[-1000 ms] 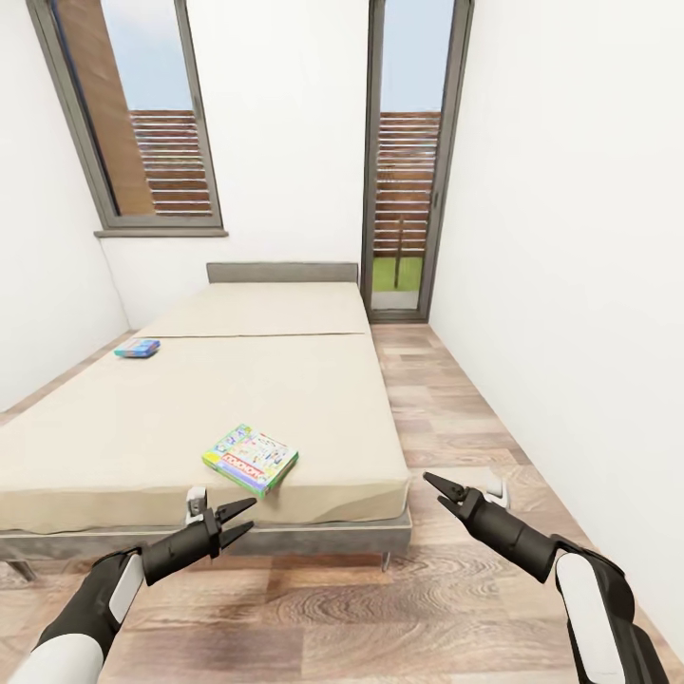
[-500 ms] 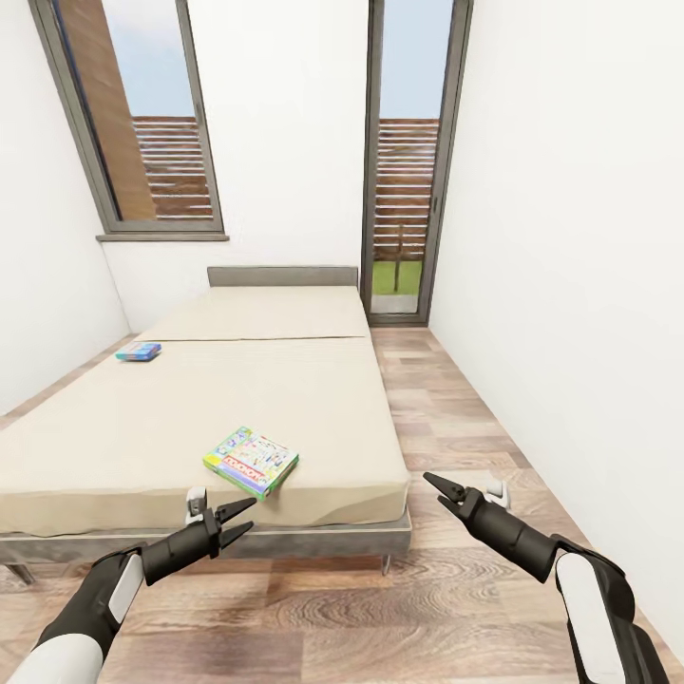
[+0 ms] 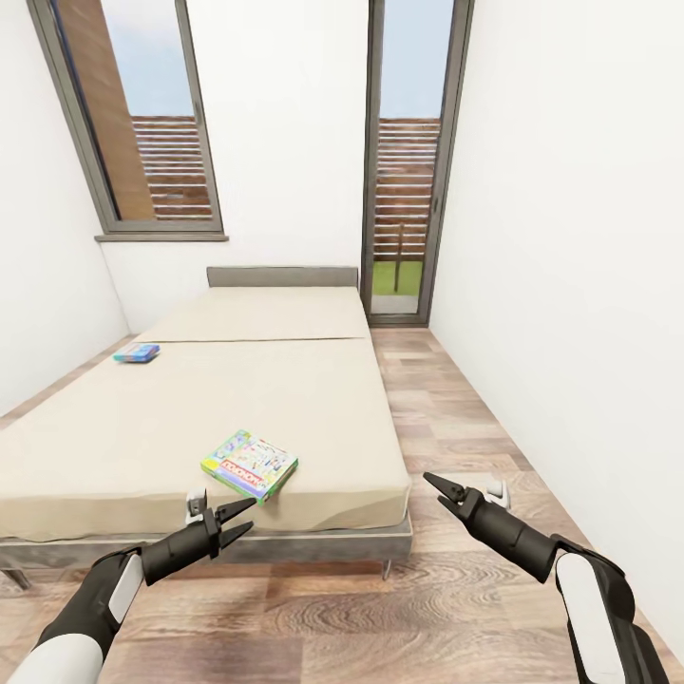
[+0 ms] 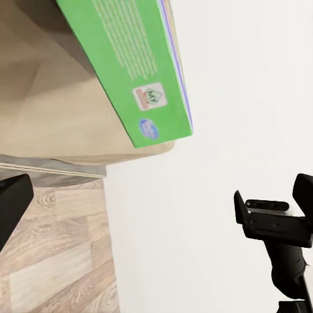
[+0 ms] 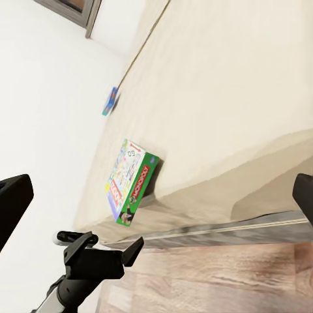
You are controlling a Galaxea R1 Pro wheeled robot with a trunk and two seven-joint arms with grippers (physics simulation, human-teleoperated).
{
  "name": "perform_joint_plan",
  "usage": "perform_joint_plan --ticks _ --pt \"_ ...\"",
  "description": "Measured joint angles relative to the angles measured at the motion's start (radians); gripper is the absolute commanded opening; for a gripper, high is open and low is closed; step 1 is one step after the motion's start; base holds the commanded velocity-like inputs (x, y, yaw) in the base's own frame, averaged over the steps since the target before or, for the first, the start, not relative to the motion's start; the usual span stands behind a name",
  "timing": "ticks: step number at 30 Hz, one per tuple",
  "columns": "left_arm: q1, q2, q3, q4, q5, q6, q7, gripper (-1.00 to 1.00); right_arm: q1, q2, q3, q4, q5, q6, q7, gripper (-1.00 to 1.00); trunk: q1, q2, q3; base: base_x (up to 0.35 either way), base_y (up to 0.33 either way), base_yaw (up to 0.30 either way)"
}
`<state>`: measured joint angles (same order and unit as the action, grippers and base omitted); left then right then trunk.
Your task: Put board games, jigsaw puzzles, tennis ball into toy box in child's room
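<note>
Two board games lie on the bed (image 3: pixel 285 399) ahead of me in the head view: a green board game (image 3: pixel 249 464) flat near the foot edge, a little left of the middle, and a blue board game (image 3: pixel 137 353) far off at the bed's left edge. My left gripper (image 3: pixel 231 521) hangs just short of the foot edge, below and near the green board game without touching it, its jaws spread and empty. My right gripper (image 3: pixel 439 490) hovers over the wooden floor (image 3: pixel 446 418) off the bed's near right corner, its jaws parted and empty too. Beyond the bed stand a window (image 3: pixel 128 114) on the left and a glass door (image 3: pixel 407 161) on the right. From the left wrist camera I see the green board game (image 4: pixel 140 78) close up, its green side facing me at the edge of the mattress, with the floor (image 4: pixel 55 261) beneath and the right gripper (image 4: pixel 274 218) across from it against the white wall; both dark fingertips (image 4: pixel 13 208) of the left gripper show at the frame's sides. From the right wrist camera, the green board game (image 5: pixel 130 182) sits near the bed's edge, the blue board game (image 5: pixel 111 101) lies far beyond it, and the left gripper (image 5: pixel 98 254) waits open beside the bed frame, with my own fingertips (image 5: pixel 13 202) set wide apart at the frame's sides.
</note>
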<state>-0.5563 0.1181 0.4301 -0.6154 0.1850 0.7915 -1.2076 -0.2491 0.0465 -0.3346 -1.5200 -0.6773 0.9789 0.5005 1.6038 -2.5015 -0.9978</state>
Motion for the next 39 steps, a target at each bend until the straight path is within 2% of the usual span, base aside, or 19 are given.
perform_joint_plan --ticks 8,29,34,39 --pt "0.000 0.000 0.000 0.000 0.000 0.000 0.001 1.00 0.000 0.000 0.000 0.000 0.000 0.000 0.000 1.00 0.000 0.000 0.000 0.172 0.000 0.000" --pt "0.000 0.000 0.001 0.000 0.000 0.000 0.003 1.00 0.000 0.000 0.000 0.000 0.000 0.000 0.000 1.00 0.000 0.000 0.000 0.034 0.000 0.000" --pt "0.001 0.000 -0.003 0.000 -0.018 0.023 0.001 1.00 0.000 0.000 0.000 0.000 0.000 0.000 0.000 1.00 0.000 0.000 0.000 0.080 0.000 0.000" --pt "0.004 -0.001 -0.002 0.001 -0.017 0.023 0.001 1.00 0.000 0.000 0.000 -0.001 0.000 0.000 0.000 1.00 0.000 0.000 0.000 0.016 0.000 0.000"
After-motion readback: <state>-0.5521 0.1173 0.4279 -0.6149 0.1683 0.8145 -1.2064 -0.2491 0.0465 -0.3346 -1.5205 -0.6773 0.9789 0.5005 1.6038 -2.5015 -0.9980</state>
